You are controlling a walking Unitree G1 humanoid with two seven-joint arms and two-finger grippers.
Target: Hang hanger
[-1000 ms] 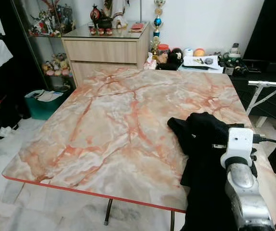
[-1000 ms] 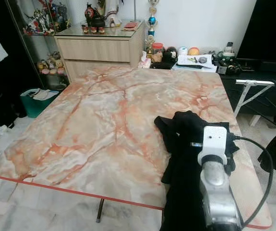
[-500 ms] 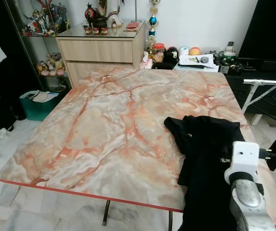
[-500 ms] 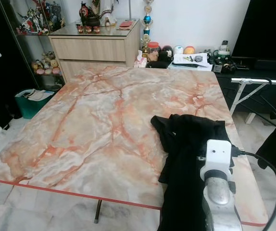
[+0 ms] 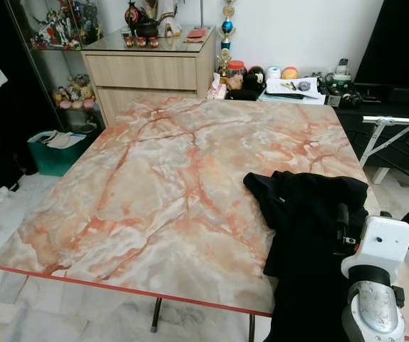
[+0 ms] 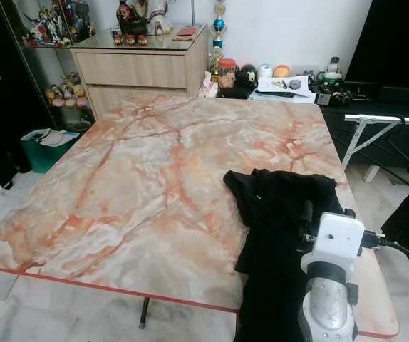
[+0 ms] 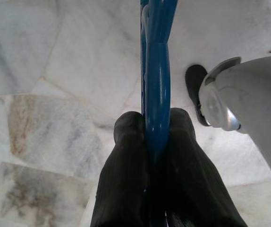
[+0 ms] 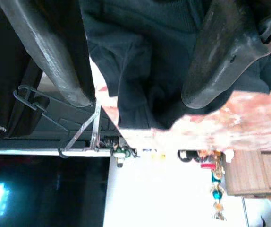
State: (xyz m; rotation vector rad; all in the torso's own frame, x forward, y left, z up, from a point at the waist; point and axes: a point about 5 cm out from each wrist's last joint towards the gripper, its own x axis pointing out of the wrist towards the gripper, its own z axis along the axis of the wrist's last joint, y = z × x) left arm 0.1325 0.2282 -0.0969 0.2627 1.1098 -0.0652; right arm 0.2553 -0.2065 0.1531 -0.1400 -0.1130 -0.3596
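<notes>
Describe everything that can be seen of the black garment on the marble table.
The black garment is dark, soft-looking cloth, crumpled in a heap on the near right part of the marble table. Its lower part hangs over the table's near edge toward the floor. A folded edge points toward the table's middle. The right pincer, fingers apart, is just over it; contact cannot be judged.

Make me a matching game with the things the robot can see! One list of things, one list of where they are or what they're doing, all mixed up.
Things:
1. blue hanger
2. black garment
3. teal bin
4. right end effector

States:
A. on the floor left of the marble table
B. open above the garment
C. draped over the table's near right edge
D. pinched in the left end effector

Pairs: 1-D, 2-C, 3-A, 4-B
</notes>
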